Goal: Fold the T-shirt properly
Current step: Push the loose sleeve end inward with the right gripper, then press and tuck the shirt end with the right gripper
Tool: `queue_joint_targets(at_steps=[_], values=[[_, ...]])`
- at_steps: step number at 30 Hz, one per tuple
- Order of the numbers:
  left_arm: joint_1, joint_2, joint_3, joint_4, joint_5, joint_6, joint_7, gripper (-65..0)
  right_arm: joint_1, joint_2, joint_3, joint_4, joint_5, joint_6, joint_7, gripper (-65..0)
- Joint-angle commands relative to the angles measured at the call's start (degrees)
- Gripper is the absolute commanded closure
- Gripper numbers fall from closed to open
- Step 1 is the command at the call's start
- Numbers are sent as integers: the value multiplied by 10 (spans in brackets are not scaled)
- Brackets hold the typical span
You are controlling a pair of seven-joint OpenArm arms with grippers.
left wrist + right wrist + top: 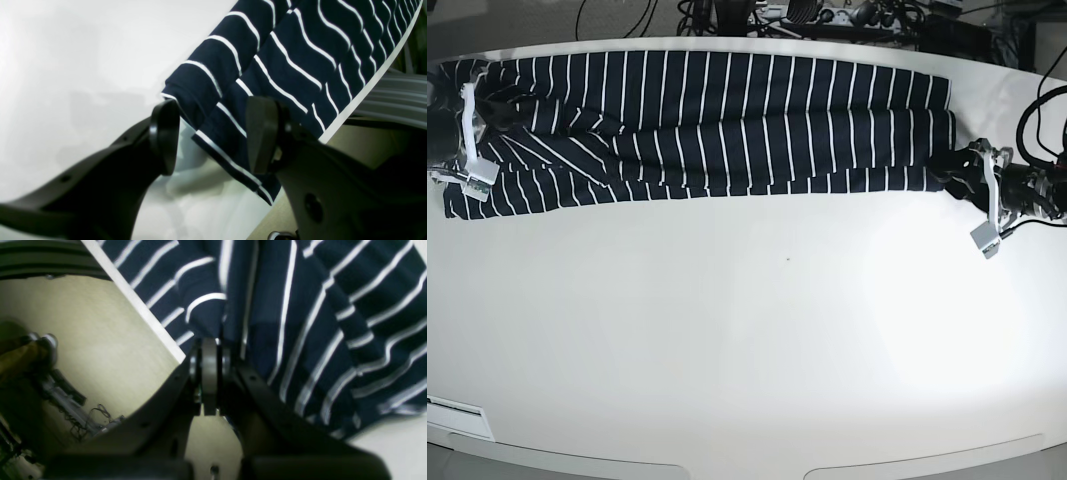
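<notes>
Now, T-shirt [727, 120] navy w/ white stripes, folded lengthwise

Bare white table [757, 340] lies open across the whole near side; only the striped T-shirt [727, 120] stretches along the far edge.

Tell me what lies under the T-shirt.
Under the T-shirt is the white table, whose bare top shows all along the shirt's near edge. The shirt lies in folded layers, so the table beneath it and anything between the layers stays covered.
</notes>
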Motion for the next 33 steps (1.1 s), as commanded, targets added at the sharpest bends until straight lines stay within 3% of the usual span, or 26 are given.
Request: queue_joint_targets(at_steps=[1, 8, 13, 23, 24, 27, 28, 33], values=[[-10, -15, -8, 5, -9, -1, -5, -325, 0, 16, 7, 5, 3, 1, 2, 0], [-9, -15, -8, 5, -9, -1, -5, -325, -2, 15, 7, 5, -29, 1, 2, 0], [-10, -15, -8, 5, -9, -1, -5, -325, -2, 14, 7, 5, -110, 1, 2, 0], [-10, -15, -8, 5, -9, -1, -5, -325, -2, 14, 7, 5, -138, 1, 2, 0], [-10, -15, -8, 5, -9, -1, -5, -325, -1, 15, 7, 5, -150, 1, 2, -22], [-10, -15, -8, 5, -10, -1, -5, -325, 0, 15, 7, 5, -153, 1, 2, -253], [-10, -15, -8, 5, -10, -1, -5, -325, 0, 15, 7, 5, -151, 1, 17, -303], [-10, -16, -8, 5, -9, -1, -5, -325, 1, 12, 7, 5, -157, 1, 165, -321]])
